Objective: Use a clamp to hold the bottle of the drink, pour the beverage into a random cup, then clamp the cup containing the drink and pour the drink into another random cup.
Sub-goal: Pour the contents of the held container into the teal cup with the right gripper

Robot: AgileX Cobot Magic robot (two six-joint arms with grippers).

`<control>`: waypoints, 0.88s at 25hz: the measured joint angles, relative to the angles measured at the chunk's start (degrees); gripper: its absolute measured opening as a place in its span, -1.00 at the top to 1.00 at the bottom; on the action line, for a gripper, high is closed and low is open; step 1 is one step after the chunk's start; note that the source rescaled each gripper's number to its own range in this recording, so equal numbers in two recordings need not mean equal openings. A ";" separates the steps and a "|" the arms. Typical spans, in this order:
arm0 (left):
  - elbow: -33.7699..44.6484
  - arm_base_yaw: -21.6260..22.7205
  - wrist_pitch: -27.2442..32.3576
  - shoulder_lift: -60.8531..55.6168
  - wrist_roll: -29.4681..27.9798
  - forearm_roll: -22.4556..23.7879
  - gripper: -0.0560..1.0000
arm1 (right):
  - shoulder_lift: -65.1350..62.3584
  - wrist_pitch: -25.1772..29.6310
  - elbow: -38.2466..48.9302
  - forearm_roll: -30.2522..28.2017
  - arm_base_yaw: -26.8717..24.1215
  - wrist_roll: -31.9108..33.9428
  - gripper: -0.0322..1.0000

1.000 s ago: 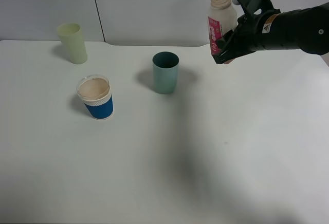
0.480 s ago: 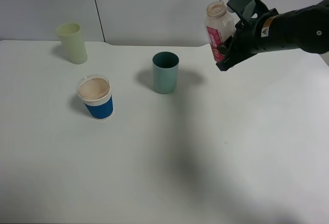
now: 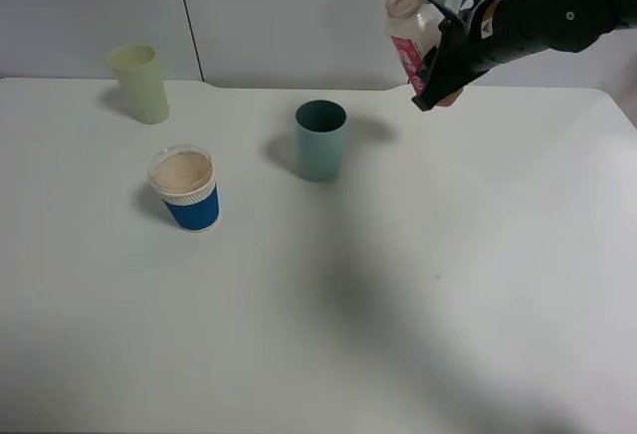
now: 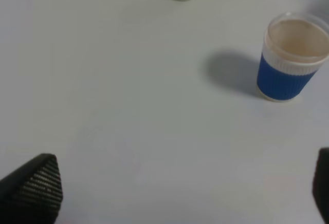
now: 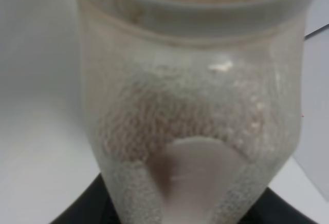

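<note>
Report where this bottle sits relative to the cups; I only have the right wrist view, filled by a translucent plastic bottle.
Observer: The translucent whitish plastic bottle with pink-red label is held aloft by the right gripper, up and right of the plain teal plastic tumbler in the exterior high view.
Operator: State its tilt.
Observer: Its neck leans left, toward that tumbler; no stream shows.
Operator: Give the left gripper.
Observer: The left gripper is open and empty; its camera shows the blue paper cup with white rim.

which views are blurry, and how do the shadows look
Exterior high: sharp, even light, soft shadows left of the teal cup and blue cup. Left wrist: mildly soft, blue cup's shadow diffuse. Right wrist: bottle fills the frame, too close, blurred.
</note>
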 joint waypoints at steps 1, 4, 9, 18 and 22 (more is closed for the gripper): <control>0.00 0.00 0.00 0.00 0.00 0.00 -0.99 | 0.64 0.64 -0.64 -0.81 0.13 0.18 0.94; 0.00 0.00 0.00 0.00 0.00 0.00 -0.99 | 2.87 2.29 -2.03 -3.28 0.88 0.39 0.94; 0.00 0.00 0.00 0.00 0.00 0.00 -0.99 | 7.06 4.19 -5.26 -5.21 3.72 0.43 0.94; 0.00 0.00 0.00 0.00 0.00 0.00 -0.99 | 12.03 8.15 -11.50 -9.32 8.96 0.43 0.94; 0.00 0.00 0.00 0.00 0.00 0.00 -0.99 | 12.28 10.55 -13.48 -11.11 10.16 0.43 0.94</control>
